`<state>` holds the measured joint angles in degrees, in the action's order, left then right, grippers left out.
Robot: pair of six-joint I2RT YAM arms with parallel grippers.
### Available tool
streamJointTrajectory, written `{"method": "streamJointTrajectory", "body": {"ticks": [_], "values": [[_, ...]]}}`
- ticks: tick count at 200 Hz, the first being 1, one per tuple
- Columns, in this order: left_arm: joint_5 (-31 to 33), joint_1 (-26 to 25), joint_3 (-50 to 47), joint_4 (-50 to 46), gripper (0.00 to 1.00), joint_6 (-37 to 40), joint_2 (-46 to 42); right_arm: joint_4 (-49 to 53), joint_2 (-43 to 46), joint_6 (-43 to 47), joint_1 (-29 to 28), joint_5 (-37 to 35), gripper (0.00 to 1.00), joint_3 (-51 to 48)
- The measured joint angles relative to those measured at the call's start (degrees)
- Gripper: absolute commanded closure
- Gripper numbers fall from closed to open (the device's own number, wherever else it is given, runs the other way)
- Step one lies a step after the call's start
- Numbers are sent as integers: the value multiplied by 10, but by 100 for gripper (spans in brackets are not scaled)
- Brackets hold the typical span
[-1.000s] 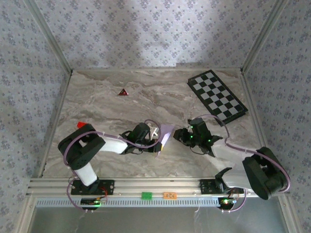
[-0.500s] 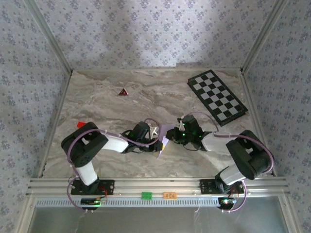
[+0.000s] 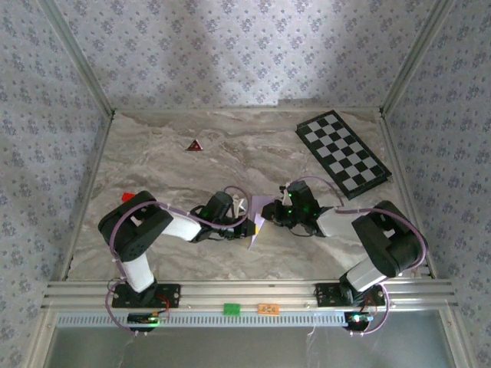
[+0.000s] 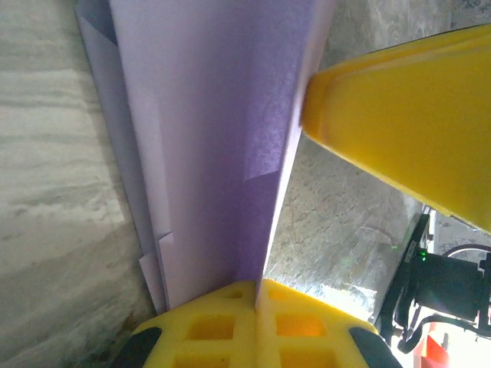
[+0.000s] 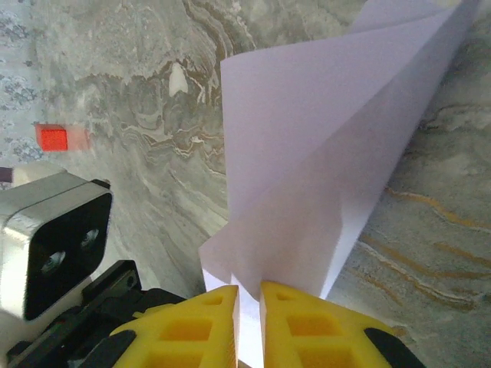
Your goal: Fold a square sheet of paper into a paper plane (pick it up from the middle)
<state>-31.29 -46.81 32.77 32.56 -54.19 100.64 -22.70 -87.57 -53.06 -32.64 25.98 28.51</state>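
Folded lilac paper [image 4: 222, 115] in pinch of L gripper [image 4: 257, 297].

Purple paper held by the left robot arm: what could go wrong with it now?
The left end effector pinches the pale lilac folded paper sheet, so pulling hard might tear it. The grip is only near an edge, so it could slip out. Its loose layers stand open and may crease crookedly.

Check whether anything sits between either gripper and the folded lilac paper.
Nothing visible does. The left gripper pinches the folded lilac paper directly between its yellow fingers.
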Motion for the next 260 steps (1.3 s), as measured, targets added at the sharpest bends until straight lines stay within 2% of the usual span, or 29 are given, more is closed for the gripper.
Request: {"method": "streamJointTrajectory", "body": {"ticks": [36, 83, 160, 260], "values": [[-8, 5, -13, 41, 100, -25, 8, 6, 32, 7, 12, 0, 82, -3], [-13, 7, -26, 80, 100, -49, 16, 17, 31, 17, 12, 5, 82, -3], [-6, 10, -41, 115, 100, -76, 18, 15, -25, 21, -1, 20, 82, 20], [9, 15, -67, 162, 100, -114, 18, 3, -49, 20, -1, 24, 81, 31]]}}
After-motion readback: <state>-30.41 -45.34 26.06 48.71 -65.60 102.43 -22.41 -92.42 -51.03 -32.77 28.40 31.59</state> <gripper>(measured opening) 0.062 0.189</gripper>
